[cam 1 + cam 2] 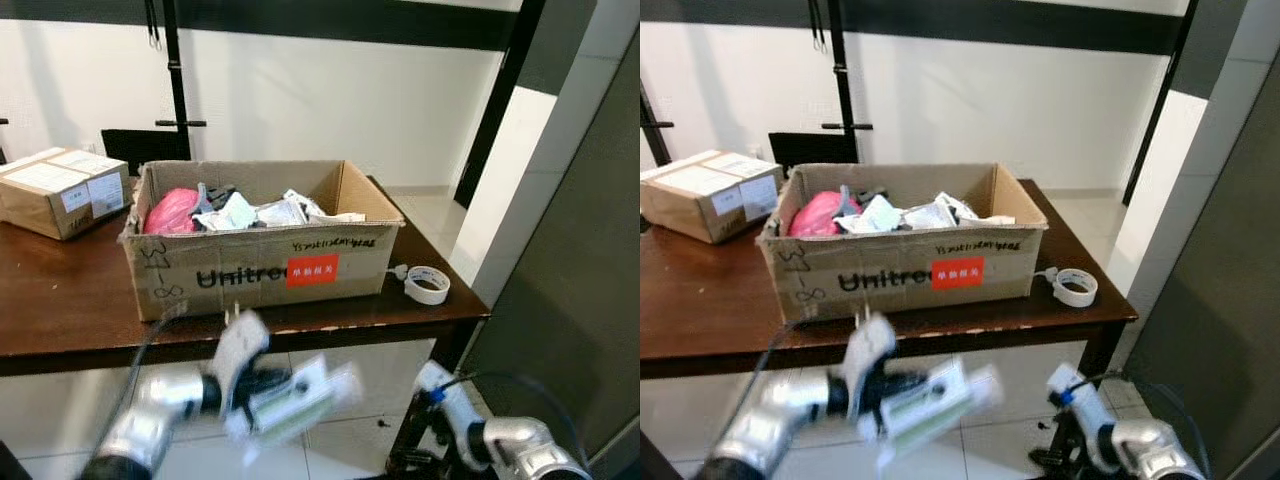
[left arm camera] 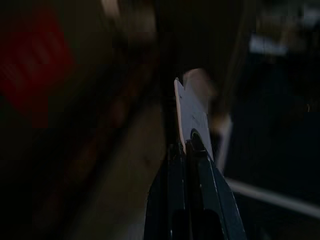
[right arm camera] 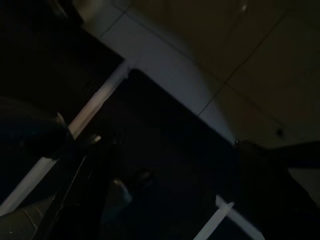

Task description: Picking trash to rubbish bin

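Observation:
An open cardboard box marked "Unitree" stands on a dark wooden table. It holds trash: a pink bag and several white wrappers. In front of the table and below its edge, my left gripper is shut on a flat white-and-green packet, blurred by motion. The left wrist view shows the two black fingers pinching the thin white packet edge-on. My right arm hangs low at the right, beside the table leg.
A roll of white tape lies on the table's right corner. A smaller sealed carton sits at the table's left. A black chair back and a stand pole are behind. A dark panel rises on the right.

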Tool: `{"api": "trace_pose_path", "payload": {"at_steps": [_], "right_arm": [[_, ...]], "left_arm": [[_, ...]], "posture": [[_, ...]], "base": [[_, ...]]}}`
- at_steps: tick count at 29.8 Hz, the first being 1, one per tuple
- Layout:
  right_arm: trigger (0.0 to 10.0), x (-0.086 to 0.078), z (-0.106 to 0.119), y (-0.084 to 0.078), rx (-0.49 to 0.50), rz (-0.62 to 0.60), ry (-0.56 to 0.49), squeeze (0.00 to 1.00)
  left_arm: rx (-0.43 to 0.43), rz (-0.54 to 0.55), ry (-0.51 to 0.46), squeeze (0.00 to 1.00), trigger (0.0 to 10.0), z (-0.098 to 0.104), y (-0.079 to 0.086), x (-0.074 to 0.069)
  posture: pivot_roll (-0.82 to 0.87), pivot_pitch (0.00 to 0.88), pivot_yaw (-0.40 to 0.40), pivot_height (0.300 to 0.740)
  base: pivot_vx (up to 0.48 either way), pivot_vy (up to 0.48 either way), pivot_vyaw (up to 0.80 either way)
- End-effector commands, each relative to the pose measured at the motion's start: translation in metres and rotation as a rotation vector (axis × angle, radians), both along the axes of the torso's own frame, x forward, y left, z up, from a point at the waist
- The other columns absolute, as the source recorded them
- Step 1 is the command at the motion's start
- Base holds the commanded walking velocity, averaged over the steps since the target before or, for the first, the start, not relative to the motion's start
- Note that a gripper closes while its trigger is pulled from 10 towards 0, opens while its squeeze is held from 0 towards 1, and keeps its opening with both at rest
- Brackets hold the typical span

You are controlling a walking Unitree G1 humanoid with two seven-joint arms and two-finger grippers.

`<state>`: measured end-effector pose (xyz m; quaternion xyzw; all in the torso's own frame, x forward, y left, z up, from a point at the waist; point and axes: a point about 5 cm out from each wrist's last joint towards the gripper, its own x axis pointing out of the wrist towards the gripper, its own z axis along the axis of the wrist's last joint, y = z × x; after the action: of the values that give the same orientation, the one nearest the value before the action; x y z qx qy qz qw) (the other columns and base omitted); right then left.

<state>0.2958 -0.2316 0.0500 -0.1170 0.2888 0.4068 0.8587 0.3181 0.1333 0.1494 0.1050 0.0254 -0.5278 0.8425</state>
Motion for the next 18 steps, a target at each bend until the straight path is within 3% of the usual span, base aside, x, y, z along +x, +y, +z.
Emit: {"api": "trace_pose_path", "payload": {"at_steps": [1,2,3,6,7,10,11,13,17,18], "right_arm": [[10.0,0.007,0.016,0.000,0.068,0.011,-0.040,0.00],[10.0,0.010,0.023,0.001,0.091,0.018,-0.058,0.00],[10.0,0.010,0.023,0.001,0.091,0.018,-0.058,0.00],[10.0,0.017,0.039,0.006,0.161,0.042,-0.100,0.00],[10.0,0.017,0.039,0.006,0.161,0.042,-0.100,0.00],[10.0,0.025,0.060,0.016,0.256,0.079,-0.155,0.00],[10.0,0.025,0.060,0.016,0.256,0.079,-0.155,0.00],[10.0,0.031,0.076,0.025,0.310,0.094,-0.220,0.00],[10.0,0.042,0.098,0.034,0.348,0.062,-0.345,0.00],[10.0,0.055,0.117,0.042,0.374,-0.032,-0.465,0.00]], "left_arm": [[-0.124,0.001,-0.104,0.00,10.0,0.040,0.000,0.009],[-0.180,0.007,-0.160,0.00,10.0,0.059,0.000,0.013],[-0.180,0.007,-0.160,0.00,10.0,0.059,0.000,0.013],[-0.359,0.014,-0.285,0.00,10.0,0.110,0.000,0.021],[-0.359,0.014,-0.285,0.00,10.0,0.110,0.000,0.021],[-0.534,0.005,-0.377,0.00,10.0,0.163,0.002,0.027],[-0.534,0.005,-0.377,0.00,10.0,0.163,0.002,0.027],[-0.618,0.055,-0.428,0.00,10.0,0.190,0.005,0.037],[-0.630,0.157,-0.418,0.00,10.0,0.202,0.009,0.054],[-0.579,0.228,-0.433,0.00,10.0,0.203,0.012,0.063]], "posture": [[0.04,0.018,-0.060,0.740],[0.04,0.018,-0.060,0.740],[0.04,0.018,-0.060,0.740],[0.04,0.019,-0.061,0.740],[0.04,0.019,-0.061,0.740],[0.04,0.019,-0.060,0.740],[0.04,0.019,-0.060,0.740],[0.04,0.020,-0.056,0.740],[0.04,0.020,-0.050,0.740],[0.03,0.021,-0.045,0.740]], "base": [[0.000,0.000,0.00],[0.000,0.000,0.00],[0.000,0.000,0.00],[0.000,0.000,0.00],[0.000,0.000,0.00],[0.000,0.000,0.00],[0.000,0.000,0.00],[0.000,0.000,0.00],[0.000,0.000,0.00],[0.000,0.000,0.00]]}}
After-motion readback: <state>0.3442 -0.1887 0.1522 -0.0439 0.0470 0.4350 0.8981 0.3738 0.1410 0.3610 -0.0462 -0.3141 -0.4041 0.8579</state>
